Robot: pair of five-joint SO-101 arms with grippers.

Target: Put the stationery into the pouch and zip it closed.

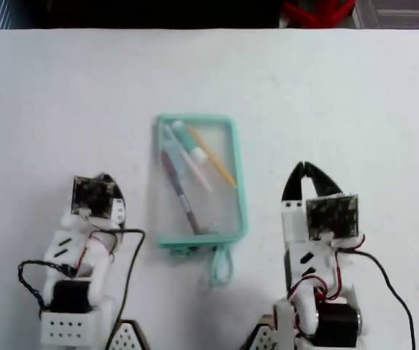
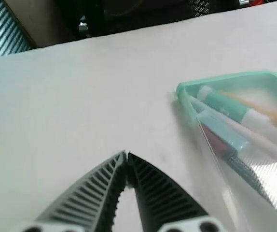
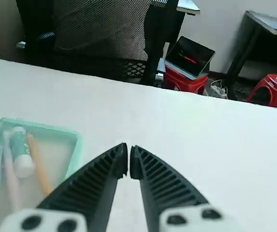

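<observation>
2 arms parked, pouch looks loaded
The pouch (image 1: 240, 182) lies flat mid-table (image 1: 341, 87) between the arms. Its long axis runs away from the robot, and the zip end with its pull loop (image 1: 222, 268) points back at the bases, probably so either arm can get at the zip. The pens (image 1: 187, 175) are inside, slanted roughly along that axis. Left gripper (image 2: 127, 154) and right gripper (image 3: 128, 147) sit either side of it, both pressed together and holding nothing. Can't tell if the zip's fully shut.

stationery (image 1: 183, 179) in pouch (image 1: 239, 191) | pouch between left claw (image 2: 127, 154) and right claw (image 1: 305, 168)
</observation>
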